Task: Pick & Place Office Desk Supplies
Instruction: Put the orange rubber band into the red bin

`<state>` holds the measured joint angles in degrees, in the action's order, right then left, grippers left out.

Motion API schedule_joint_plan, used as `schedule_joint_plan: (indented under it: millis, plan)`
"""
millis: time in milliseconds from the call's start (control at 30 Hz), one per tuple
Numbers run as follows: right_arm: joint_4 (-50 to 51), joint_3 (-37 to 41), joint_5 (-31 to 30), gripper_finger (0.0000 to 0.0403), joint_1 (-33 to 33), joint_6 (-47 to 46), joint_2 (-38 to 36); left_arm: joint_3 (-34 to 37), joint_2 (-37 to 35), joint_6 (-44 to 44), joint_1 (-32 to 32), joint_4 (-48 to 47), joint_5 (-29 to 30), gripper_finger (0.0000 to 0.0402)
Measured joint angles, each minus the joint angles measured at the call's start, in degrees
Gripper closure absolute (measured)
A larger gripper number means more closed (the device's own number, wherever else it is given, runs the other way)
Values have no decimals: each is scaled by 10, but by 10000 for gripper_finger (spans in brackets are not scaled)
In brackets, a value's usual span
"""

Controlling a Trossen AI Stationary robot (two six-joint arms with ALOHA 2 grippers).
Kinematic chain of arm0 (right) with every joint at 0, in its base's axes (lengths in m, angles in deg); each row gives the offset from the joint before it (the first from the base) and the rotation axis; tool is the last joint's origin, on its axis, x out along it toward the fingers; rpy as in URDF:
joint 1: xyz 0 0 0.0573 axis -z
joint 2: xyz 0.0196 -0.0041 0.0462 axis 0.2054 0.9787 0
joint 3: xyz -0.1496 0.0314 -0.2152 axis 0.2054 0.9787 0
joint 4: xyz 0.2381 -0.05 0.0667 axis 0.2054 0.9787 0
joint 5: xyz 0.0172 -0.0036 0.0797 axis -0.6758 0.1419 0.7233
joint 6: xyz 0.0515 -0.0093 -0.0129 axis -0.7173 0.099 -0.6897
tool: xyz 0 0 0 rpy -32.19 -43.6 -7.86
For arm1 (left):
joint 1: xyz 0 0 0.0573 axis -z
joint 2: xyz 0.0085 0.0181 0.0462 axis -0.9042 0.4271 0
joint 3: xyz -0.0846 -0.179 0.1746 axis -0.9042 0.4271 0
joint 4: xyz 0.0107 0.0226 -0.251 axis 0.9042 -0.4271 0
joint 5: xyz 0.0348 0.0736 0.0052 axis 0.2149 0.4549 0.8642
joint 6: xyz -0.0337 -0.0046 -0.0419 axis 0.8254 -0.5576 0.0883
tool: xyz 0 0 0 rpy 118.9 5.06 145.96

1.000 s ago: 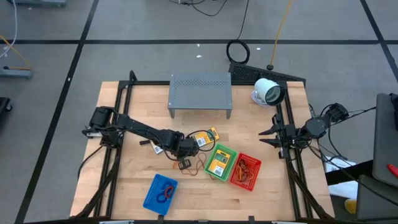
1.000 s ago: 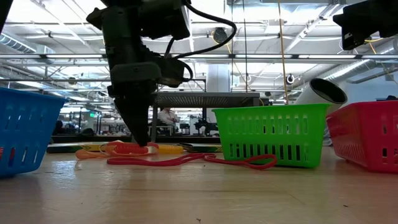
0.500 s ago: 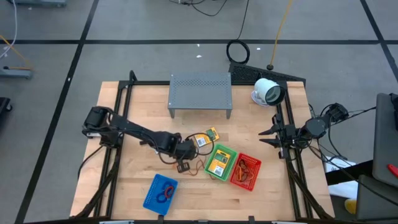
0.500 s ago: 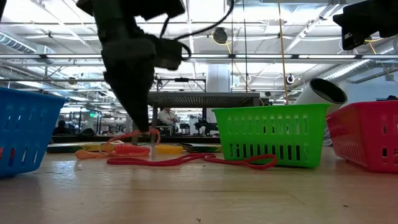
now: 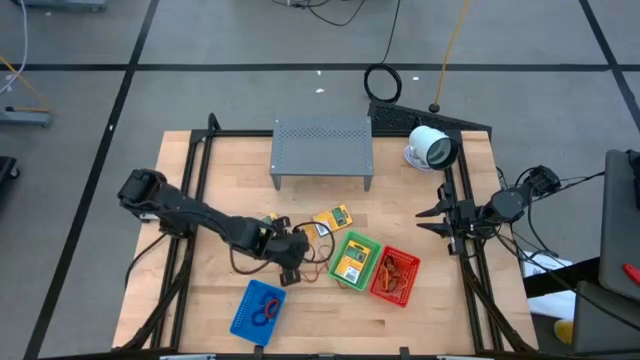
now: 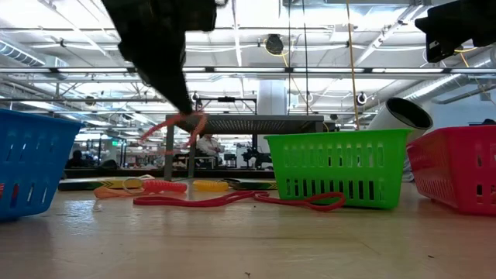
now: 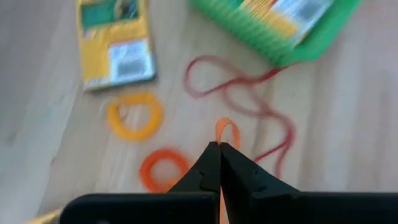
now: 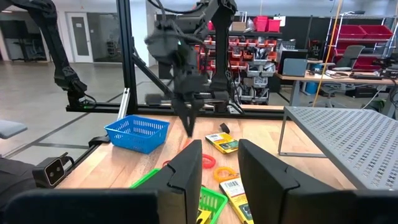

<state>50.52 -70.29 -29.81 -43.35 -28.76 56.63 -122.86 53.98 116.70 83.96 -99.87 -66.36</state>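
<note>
A grey perforated metal shelf [image 5: 322, 150] stands at the far side of the wooden table [image 5: 210, 290]. Beside it lies a white round cup-like container [image 5: 432, 147], with a black cable coil [image 5: 382, 82] beyond.

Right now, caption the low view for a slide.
Left gripper lifts an orange rubber band above the table, beside the green basket.

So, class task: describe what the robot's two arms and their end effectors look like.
Both arms are dark, jointed and slim, with black cables looping alongside. The left end effector has two black fingers tapering to a narrow point. The right end effector has two broad, flat black fingers. No markings are visible.
</note>
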Motion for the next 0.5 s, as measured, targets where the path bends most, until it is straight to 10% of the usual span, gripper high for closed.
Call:
schedule_joint_plan:
  millis: [500]
  plan:
    - [0, 0, 0, 309, 0, 0, 0, -186, 101, -278, 10, 163, 0, 398]
